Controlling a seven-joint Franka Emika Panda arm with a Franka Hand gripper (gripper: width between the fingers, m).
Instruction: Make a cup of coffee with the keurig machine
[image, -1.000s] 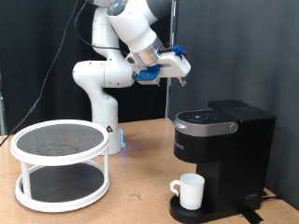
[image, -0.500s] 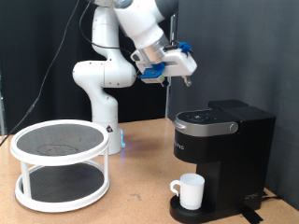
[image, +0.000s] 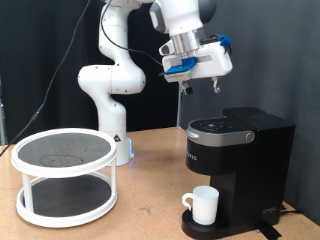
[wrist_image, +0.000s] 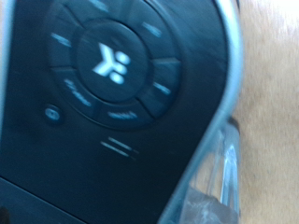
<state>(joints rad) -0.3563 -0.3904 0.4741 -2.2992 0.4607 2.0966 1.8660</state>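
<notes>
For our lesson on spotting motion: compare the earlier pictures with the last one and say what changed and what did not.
The two-finger gripper swung toward the exterior view's right and now hangs above the black boxy keurig machine, holding nothing. The small white ceramic cup on its drip tray and the white two-tier round rack stayed put.

gripper (image: 201, 87) | moved toward exterior view's right | now above keurig machine (image: 238, 165) lid

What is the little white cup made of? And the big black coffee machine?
The cup looks like glazed ceramic: plain white, smooth, thick-walled, with a handle. The keurig machine looks like black plastic, matte on its sides and glossy on top, where a silvery rim, perhaps metal or painted plastic, catches the light. The gripper hangs above it.
</notes>
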